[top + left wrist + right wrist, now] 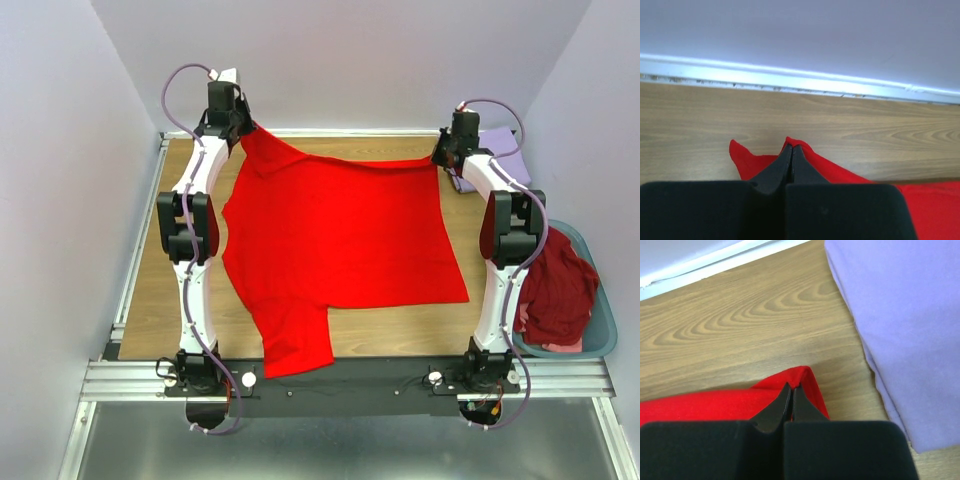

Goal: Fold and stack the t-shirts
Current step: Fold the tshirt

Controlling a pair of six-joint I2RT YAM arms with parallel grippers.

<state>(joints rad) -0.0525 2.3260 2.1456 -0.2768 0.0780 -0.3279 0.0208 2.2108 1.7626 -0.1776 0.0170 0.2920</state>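
The red shirt (340, 235) lies spread across the table (150, 290), one sleeve toward the near edge. The left gripper (791, 148) pinches its far left corner, jaws pressed together on the cloth. The right gripper (791, 386) clamps the far right corner the same way, just beside a folded lavender shirt (900, 325). Maroon shirts (556, 290) sit in the basket (603, 335).

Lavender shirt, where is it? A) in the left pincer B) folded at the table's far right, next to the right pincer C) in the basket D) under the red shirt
B: the lavender shirt lies folded just right of the right pincer, which is shut on a corner of the red shirt.
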